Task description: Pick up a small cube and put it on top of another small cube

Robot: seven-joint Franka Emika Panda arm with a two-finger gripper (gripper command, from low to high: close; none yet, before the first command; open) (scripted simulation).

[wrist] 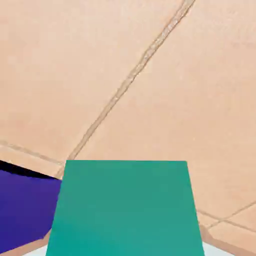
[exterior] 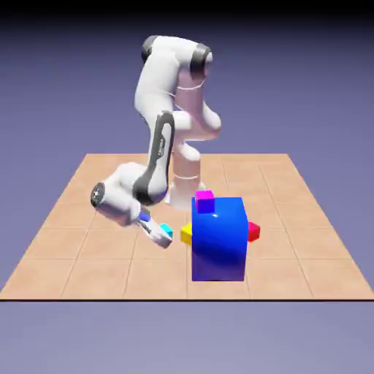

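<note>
You have the gripper (exterior: 165, 235) pinching the cyan cube (exterior: 167, 231) by its flat sides; it looks light, stiff and glossy, so keep it square

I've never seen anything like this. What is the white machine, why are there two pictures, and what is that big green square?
The white machine is a robot arm in a computer simulation, standing on a tiled table. One picture looks at it from outside; the other comes from a camera on its hand. Its gripper holds a tiny cyan cube; that is the big green square seen close up in the hand picture. On the table stands a big blue cube with a tiny purple cube on top, a tiny yellow cube and a tiny red cube beside it.
</note>
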